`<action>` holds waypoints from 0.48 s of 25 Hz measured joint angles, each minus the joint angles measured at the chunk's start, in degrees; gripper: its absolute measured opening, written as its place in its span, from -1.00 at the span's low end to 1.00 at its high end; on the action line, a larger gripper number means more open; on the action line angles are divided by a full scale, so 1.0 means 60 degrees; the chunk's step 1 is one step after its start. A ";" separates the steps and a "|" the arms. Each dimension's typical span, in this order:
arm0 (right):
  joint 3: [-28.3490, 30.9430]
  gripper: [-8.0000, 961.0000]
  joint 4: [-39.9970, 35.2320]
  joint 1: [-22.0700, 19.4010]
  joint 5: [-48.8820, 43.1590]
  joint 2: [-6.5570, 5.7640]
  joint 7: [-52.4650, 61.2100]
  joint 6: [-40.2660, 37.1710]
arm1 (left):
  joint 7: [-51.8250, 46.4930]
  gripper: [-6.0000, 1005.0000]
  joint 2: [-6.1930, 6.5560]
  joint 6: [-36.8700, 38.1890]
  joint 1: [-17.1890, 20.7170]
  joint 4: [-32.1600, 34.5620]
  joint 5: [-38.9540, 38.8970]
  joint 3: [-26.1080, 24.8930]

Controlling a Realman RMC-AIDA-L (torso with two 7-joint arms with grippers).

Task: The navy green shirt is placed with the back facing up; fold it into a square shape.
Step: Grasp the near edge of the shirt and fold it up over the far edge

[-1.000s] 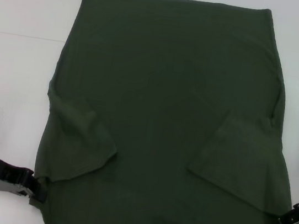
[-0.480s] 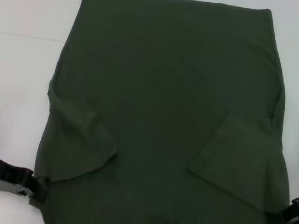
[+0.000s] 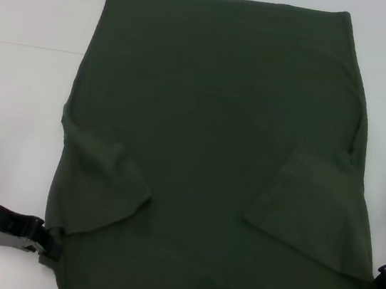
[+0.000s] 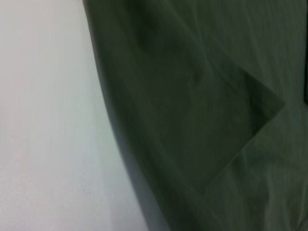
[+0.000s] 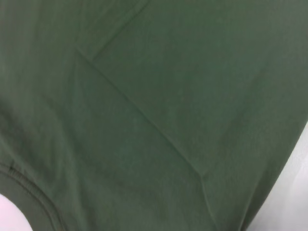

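head view shows the right pincer [image 3: 383,286] has slipped a little outward and down along the near right corner of the navy green shirt [image 3: 218,119] over the last second, while the left pincer [image 3: 46,244] has stayed at the near left corner. that reads as both arms settling their hold before lifting the near edge for the next fold. whether either pincer is clamped on cloth i cannot tell. the shirt lies flat on the white worktop [image 3: 20,91] between the two pincers, stretching away from them, both sleeves already folded inward over its dark olive back.
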 joint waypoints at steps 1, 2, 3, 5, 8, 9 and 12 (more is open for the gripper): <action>-0.0003 -0.63 0.0000 0.0000 0.0000 0.0000 0.0005 0.0000 | 0.0004 -0.92 0.0002 0.0004 0.0004 0.0004 -0.0003 0.0000; -0.0004 -0.70 0.0000 0.0000 -0.0001 -0.0001 0.0006 -0.0001 | 0.0005 -0.92 0.0003 0.0007 0.0008 0.0007 -0.0006 0.0000; -0.0006 -0.77 0.0000 0.0001 -0.0001 -0.0001 0.0006 -0.0001 | 0.0013 -0.92 0.0007 0.0014 0.0017 0.0008 -0.0016 0.0000; -0.0013 -0.80 0.0000 0.0007 -0.0001 -0.0002 0.0005 -0.0005 | 0.0032 -0.92 0.0014 0.0022 0.0027 0.0010 -0.0029 0.0000; -0.0001 -0.85 0.0000 0.0032 0.0104 -0.0026 -0.0154 -0.0145 | 0.0050 -0.92 0.0036 0.0053 0.0028 -0.0026 -0.0030 0.0000; -0.0001 -0.85 0.0000 0.0032 0.0104 -0.0026 -0.0154 -0.0145 | 0.0061 -0.92 0.0043 0.0086 0.0028 -0.0044 -0.0030 0.0000; 0.0084 -0.85 0.0000 0.0012 0.0459 -0.0063 -0.0535 -0.0619 | 0.0151 -0.92 0.0086 0.0400 0.0055 -0.0070 -0.0031 -0.0070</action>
